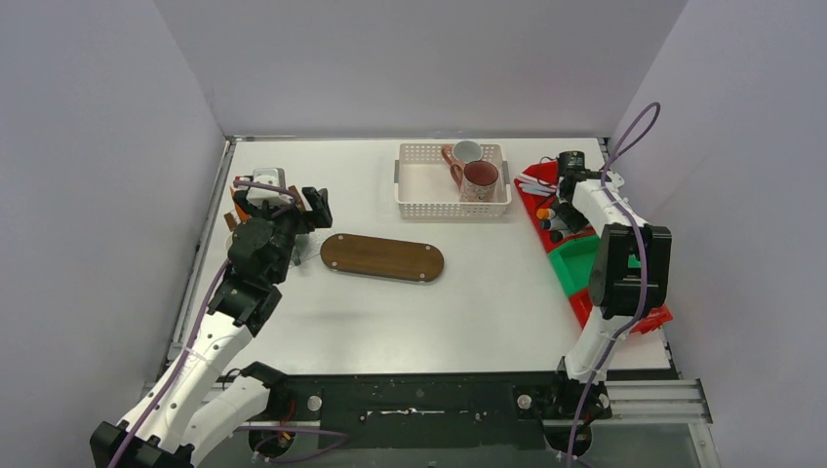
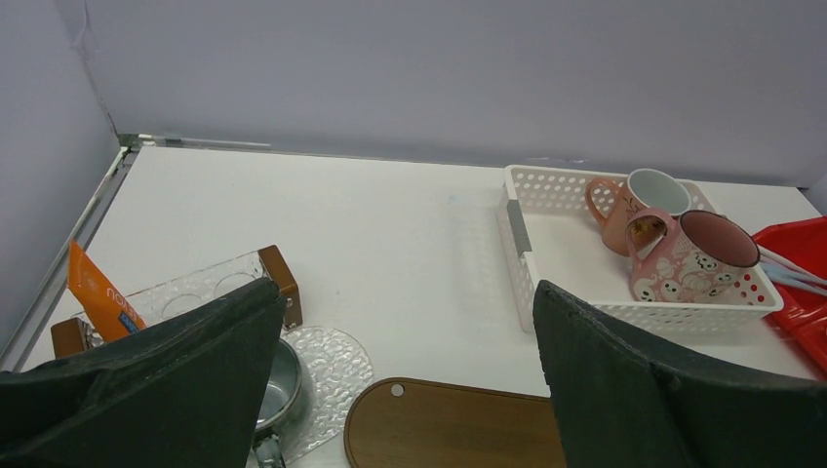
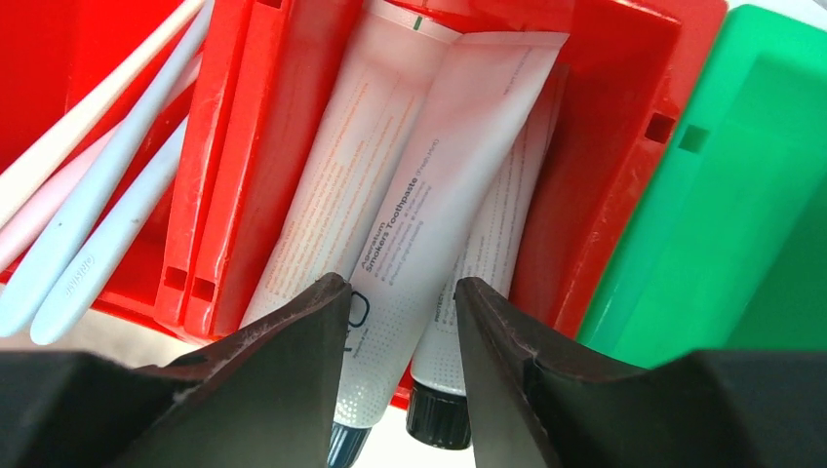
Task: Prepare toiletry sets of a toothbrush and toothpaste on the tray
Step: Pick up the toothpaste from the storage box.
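Note:
In the right wrist view my right gripper [image 3: 402, 312] is down in the red bin [image 3: 605, 146], its jaws part open on both sides of a white toothpaste tube [image 3: 439, 195]. Two more tubes [image 3: 341, 166] lie beside and under it. Pale blue, pink and white toothbrushes [image 3: 107, 224] lie in the bin's left compartment. The oval wooden tray [image 1: 382, 257] lies bare mid-table. My left gripper [image 1: 283, 207] hovers wide open and holding nothing at the tray's left end [image 2: 449, 429]. A maroon-rimmed pink mug [image 1: 480, 178] and a pinkish mug [image 1: 466, 153] sit in the white basket [image 1: 453, 181].
A green bin [image 1: 575, 261] adjoins the red one along the right wall. Under my left gripper stand a clear holder with an orange packet [image 2: 102, 297] and a small metal cup [image 2: 278, 385] on a glass coaster. Walls enclose the table on three sides.

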You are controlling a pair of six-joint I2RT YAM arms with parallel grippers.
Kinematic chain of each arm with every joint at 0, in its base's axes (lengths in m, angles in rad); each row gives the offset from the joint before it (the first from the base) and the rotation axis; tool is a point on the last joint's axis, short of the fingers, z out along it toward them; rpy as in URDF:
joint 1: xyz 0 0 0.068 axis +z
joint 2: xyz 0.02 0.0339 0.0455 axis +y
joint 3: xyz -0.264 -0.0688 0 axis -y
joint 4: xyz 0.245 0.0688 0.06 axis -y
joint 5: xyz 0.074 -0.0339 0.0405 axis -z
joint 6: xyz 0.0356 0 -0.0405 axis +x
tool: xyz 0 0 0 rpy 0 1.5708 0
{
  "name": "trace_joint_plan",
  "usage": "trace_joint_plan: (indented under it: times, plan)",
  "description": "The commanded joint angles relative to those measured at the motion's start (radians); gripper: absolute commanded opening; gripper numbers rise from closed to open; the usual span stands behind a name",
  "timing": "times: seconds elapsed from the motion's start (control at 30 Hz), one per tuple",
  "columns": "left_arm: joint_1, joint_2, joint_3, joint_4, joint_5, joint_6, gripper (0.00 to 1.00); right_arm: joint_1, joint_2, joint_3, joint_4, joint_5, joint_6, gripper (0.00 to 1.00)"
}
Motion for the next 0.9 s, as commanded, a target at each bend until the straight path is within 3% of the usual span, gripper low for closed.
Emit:
trace_joint_plan:
  times: [0.0, 0.33, 0.5, 0.87]
  plan:
    - [-0.006, -0.006, 0.004, 0.034, -0.003, 0.015, 0.97, -0.013, 0.032, 0.030, 0.014, -0.015, 0.024, 0.44]
    - [-0.006, -0.004, -0.002, 0.041, -0.002, 0.018, 0.97, -0.030, 0.060, 0.040, 0.020, -0.053, 0.020, 0.43]
    - [-0.006, -0.004, -0.004, 0.045, -0.001, 0.019, 0.97, -0.038, 0.028, 0.036, 0.023, -0.073, 0.014, 0.24]
    - [-0.006, 0.000, -0.009, 0.050, 0.006, 0.018, 0.97, -0.047, -0.113, 0.008, 0.041, -0.087, -0.012, 0.10]
